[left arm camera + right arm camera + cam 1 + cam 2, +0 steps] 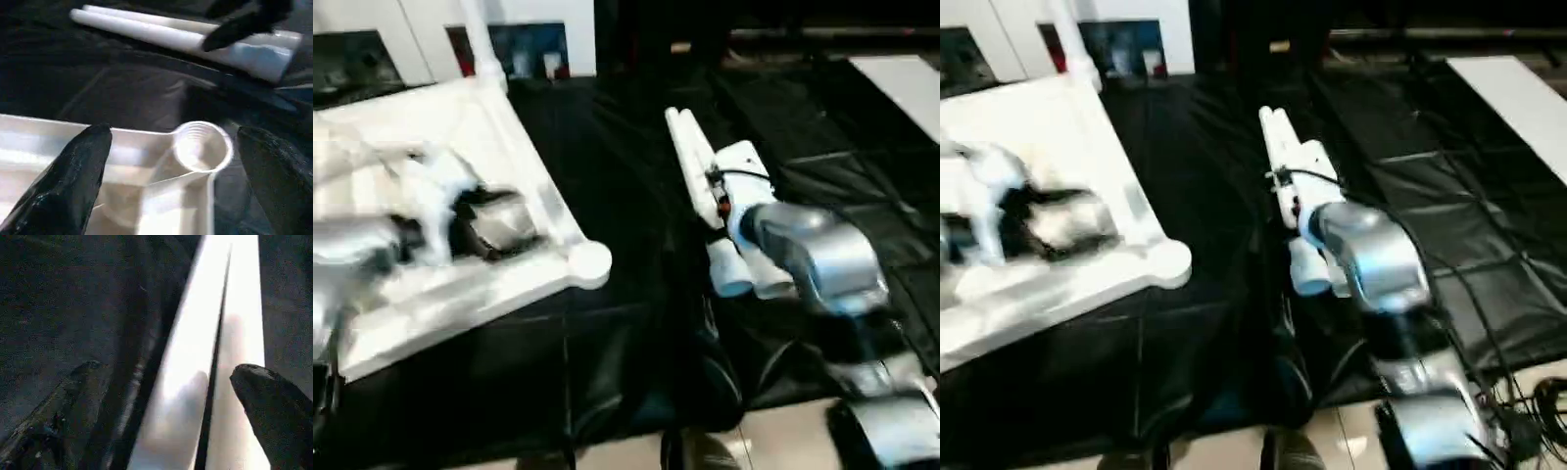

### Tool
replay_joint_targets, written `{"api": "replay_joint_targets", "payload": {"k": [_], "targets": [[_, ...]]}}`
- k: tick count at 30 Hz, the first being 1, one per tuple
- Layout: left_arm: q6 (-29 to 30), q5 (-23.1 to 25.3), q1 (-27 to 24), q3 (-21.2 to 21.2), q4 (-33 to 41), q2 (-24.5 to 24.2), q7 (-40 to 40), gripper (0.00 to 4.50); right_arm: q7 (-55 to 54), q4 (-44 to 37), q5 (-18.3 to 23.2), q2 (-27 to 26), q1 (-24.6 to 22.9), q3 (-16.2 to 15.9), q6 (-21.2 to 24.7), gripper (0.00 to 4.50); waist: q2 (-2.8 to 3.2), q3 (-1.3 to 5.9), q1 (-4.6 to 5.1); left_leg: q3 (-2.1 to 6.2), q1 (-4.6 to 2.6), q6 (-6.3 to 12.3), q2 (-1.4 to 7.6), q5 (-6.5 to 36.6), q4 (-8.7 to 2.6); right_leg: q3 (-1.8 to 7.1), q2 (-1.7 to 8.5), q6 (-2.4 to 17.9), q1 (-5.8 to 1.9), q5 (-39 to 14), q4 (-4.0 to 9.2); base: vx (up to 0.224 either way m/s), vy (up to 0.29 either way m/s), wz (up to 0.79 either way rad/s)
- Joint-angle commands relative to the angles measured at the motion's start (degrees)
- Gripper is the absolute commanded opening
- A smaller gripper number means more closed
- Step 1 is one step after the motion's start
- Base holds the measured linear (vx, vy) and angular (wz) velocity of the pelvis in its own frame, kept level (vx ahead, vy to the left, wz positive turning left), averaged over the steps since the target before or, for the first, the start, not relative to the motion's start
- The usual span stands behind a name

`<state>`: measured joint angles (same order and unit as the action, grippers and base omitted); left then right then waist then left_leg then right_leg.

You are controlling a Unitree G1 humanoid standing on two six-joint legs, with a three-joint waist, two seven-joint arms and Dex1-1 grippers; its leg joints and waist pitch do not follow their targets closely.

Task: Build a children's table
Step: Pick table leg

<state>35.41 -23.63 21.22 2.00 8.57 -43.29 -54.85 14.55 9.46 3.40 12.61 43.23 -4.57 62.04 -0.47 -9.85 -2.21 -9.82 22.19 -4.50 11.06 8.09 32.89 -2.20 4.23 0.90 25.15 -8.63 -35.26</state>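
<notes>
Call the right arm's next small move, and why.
Probably lower the right tool and close on one leg. Its fingers stand open just above the two legs lying side by side on the black sheet, gripping nothing. The tabletop lies underside up with an empty corner socket, the open left tool over it.

Right gripper (161,396) is hanging with its two black fingers (274,406) spread wide over two white legs (195,382) that are lying side by side, touching along a thin dark seam, on black sheeting (73,298). One finger is sitting over the sheeting, the other over the outer leg; contact is probably none, hard to tell.
</notes>
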Motion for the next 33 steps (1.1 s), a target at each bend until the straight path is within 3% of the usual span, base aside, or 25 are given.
{"api": "replay_joint_targets", "payload": {"k": [1, 5, 11, 12, 20, 22, 24, 28, 33], "targets": [[1.9, -1.6, -0.6, -1.8, 3.2, -0.7, -1.5, 4.5, -1.1, 4.2, 1.0, -1.1, 1.1, 1.6, 1.9, 4.47, 0.52, 5.88, -0.12, -0.19, -0.97, -2.74, 0.43, 9.9, -3.12, 2.31, 2.2, 12.0, -3.7, -9.3, 2.92, 0.0, 0.0, 0.0], [4.0, -2.8, -0.3, -2.0, 4.7, -0.8, -1.8, 4.5, -3.2, 8.4, 0.1, -2.7, 2.6, 3.4, 2.7, 4.47, 0.46, 5.83, -0.09, -0.27, -1.1, -2.69, 0.44, 9.5, -3.13, 2.34, 2.07, 11.4, -3.7, -8.8, 2.87, 0.0, 0.0, 0.0], [5.7, -3.3, 0.3, -1.7, 6.2, -0.8, -0.6, 4.5, -3.5, 12.8, 1.3, -3.9, 4.2, 5.6, 2.5, 4.47, 0.64, 5.51, -0.21, -0.29, -1.38, -3.64, 0.49, 12.3, -3.26, 2.37, 2.1, 9.9, -3.33, -13.1, 3.43, 0.0, 0.0, 0.0], [6.0, -3.3, 0.3, -1.7, 6.4, -0.7, -0.6, 4.5, -3.7, 13.5, 1.4, -3.9, 4.4, 5.8, 2.3, 4.2, 0.59, 5.55, -0.25, -0.25, -1.33, -3.81, 0.48, 12.0, -3.29, 2.34, 2.1, 9.7, -3.4, -13.2, 3.36, 0.0, 0.0, 0.0], [7.6, -4.0, 0.4, -2.0, 7.9, -1.0, -0.1, 4.5, -5.0, 17.8, 1.4, -4.3, 6.5, 7.8, 0.8, 3.66, 0.48, 5.68, -0.16, -0.26, -1.17, -3.82, 0.39, 11.4, -3.17, 2.3, 2.01, 9.4, -3.46, -12.5, 3.19, 0.0, 0.0, 0.0], [8.0, -4.1, 0.7, -1.8, 7.7, -0.7, 0.5, 4.5, -4.4, 17.3, 1.7, -4.3, 6.8, 7.8, 0.3, 3.39, 1.33, 5.92, -0.46, -0.1, -1.15, -4.03, 0.35, 11.0, -3.09, 2.22, 2.08, 9.6, -3.63, -11.4, 2.95, 0.0, 0.0, 0.0], [8.1, -3.9, 0.8, -1.9, 7.5, -0.7, 0.8, 4.5, -4.7, 17.1, 2.0, -4.5, 6.8, 8.3, 0.2, 3.29, 1.08, 5.98, -0.41, -0.16, -1.1, -3.98, 0.31, 10.7, -3.08, 2.2, 1.96, 9.9, -3.68, -9.9, 2.94, 0.0, 0.0, 0.0], [8.6, -3.5, 1.4, -2.1, 6.9, 0.1, 1.7, 4.5, -5.5, 16.8, 3.0, -5.1, 6.7, 10.4, 0.1, 3.01, 1.94, 6.49, -0.67, -0.08, -1.31, -4.22, 0.28, 10.6, -2.87, 2.05, 1.92, 11.3, -3.85, -7.6, 2.63, 0.0, 0.0, 0.0], [7.4, -0.4, 3.1, -2.5, 4.7, 4.2, 8.0, 4.5, -5.5, 17.4, 3.6, -5.6, 5.8, 10.9, -0.9, 2.56, 1.8, 6.6, -1.11, -0.07, -1.21, -4.52, 0.32, 12.4, -2.8, 2.04, 1.98, 11.7, -3.99, -8.3, 2.7, 0.0, 0.0, 0.0]]}}
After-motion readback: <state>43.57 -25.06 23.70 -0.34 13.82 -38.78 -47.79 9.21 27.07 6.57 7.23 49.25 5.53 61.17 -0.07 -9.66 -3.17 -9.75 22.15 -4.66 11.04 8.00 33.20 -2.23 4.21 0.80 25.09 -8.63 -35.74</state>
